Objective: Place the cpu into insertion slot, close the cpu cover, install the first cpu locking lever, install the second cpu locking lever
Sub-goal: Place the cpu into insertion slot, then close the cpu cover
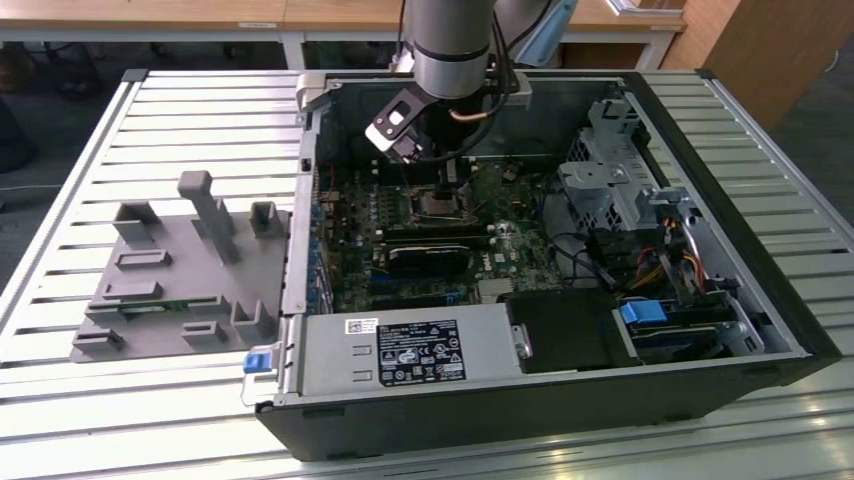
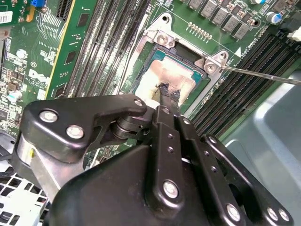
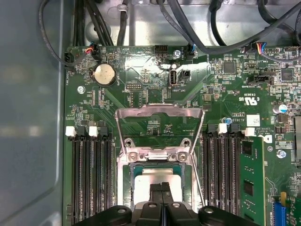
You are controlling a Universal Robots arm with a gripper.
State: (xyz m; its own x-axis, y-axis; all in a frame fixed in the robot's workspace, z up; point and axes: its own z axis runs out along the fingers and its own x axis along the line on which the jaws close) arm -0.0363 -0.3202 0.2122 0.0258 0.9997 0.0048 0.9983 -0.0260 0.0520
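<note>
Sitting: cpu [image 2: 162, 75] lies flat in the slot [image 3: 128, 179], pale face up.
Pincer: gripper [image 2: 164, 92] has its fingers pressed together, holding nothing, tips touching the cpu's face.
Relation: cpu is straight beneath the tips; it is square, so it has no long axis.
Cover: cover [image 3: 160, 112] is tipped open beside the slot, toward the exterior view's right.
Lever: thin lever [image 2: 263, 76] appears unlatched, just beside the slot.
Scene: slot sits far in the case [image 1: 534, 410], toward the exterior view's left.

a grey fixture [image 1: 174, 290] lies beside the open computer case [image 1: 534, 420].
</note>
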